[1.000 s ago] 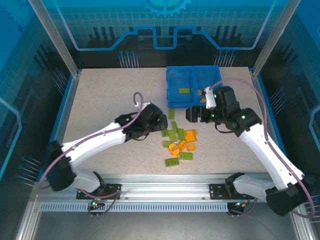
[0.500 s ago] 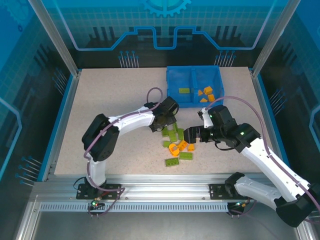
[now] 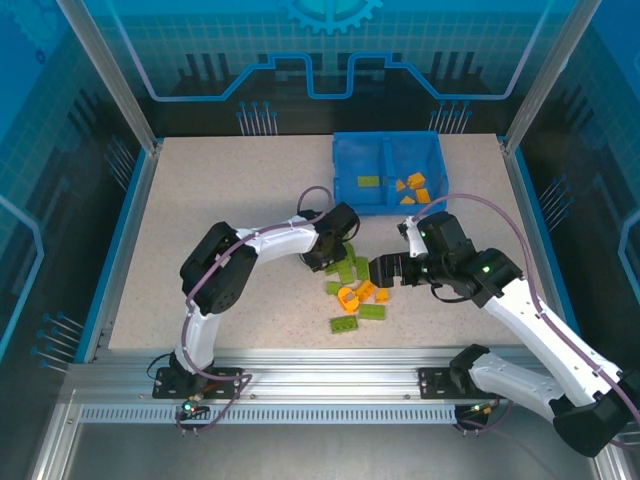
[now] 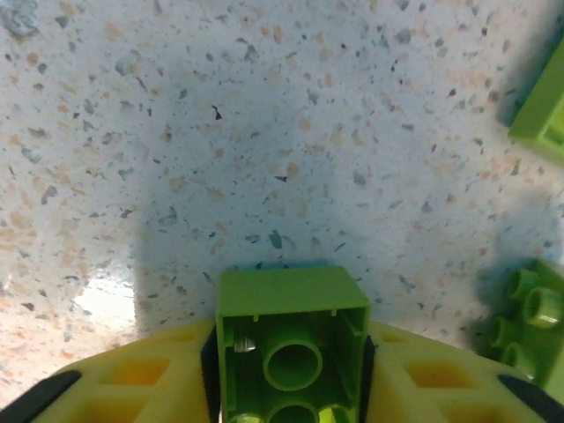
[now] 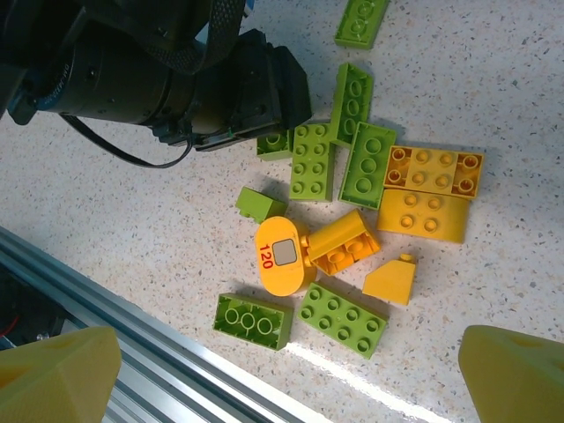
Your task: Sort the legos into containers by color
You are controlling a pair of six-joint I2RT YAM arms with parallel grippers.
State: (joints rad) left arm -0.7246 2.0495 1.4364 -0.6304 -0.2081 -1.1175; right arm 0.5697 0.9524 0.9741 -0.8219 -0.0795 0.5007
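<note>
Lime green and orange legos lie in a loose pile (image 3: 356, 285) on the speckled table in front of the blue bin (image 3: 337, 172). Its left compartment holds a green lego (image 3: 369, 181), its right compartment several orange ones (image 3: 412, 187). My left gripper (image 3: 332, 254) is low at the pile's upper left edge. In the left wrist view it (image 4: 293, 352) is shut on a small green lego (image 4: 291, 304), underside facing the camera. My right gripper (image 5: 286, 352) hovers open above the pile, over a rounded orange piece (image 5: 282, 256) and a green brick (image 5: 342, 319).
The left arm's black wrist (image 5: 176, 79) sits close to the pile's edge, beside the right gripper (image 3: 382, 272). The metal front rail (image 5: 132, 352) runs just below the pile. Bare table stretches to the left (image 3: 200, 190).
The left gripper reached the pile's edge and closed on a green lego. The right gripper came from over the bin down to the pile, opened wide and stopped there.
</note>
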